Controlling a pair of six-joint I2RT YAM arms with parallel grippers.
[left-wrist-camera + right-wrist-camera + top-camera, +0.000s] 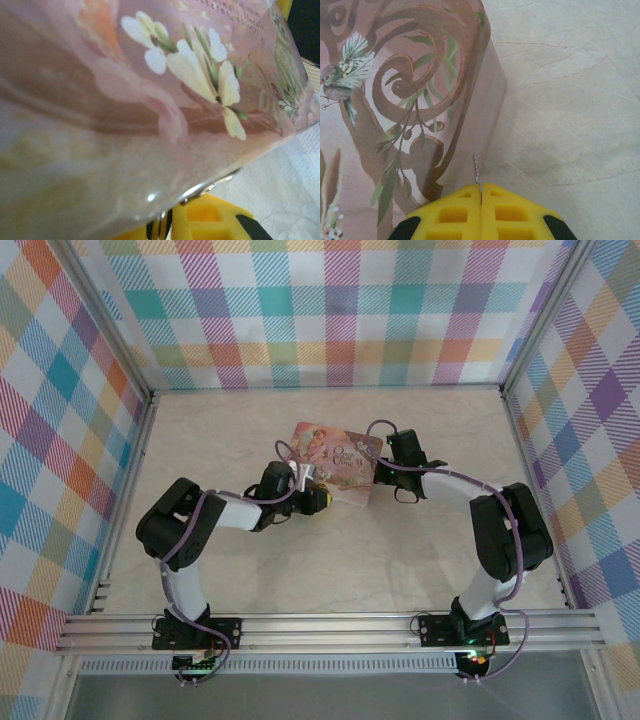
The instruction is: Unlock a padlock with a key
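Right claw [480, 191]: fingers pressed together, pinching a thin notched metal strip, by my reading the key [476, 167] seen edge-on, its long axis running straight out from the fingertips. Left claw [298, 490]: sat just across from the right one, pointed toward it. I could not tell whether it was spread or closed, as its own camera was smothered by a pink flowered box [335, 455]. Padlock: not plainly made out. A silvery piece [303, 476] at the left claw, against the box's left edge, I judged to be part of it. That put the lock to the left of the key tip, nearer the left arm. Box: lay between and partly under both claws, just beside the key blade, and I counted it the main obstruction. Table [400, 560]: pale, marbled.
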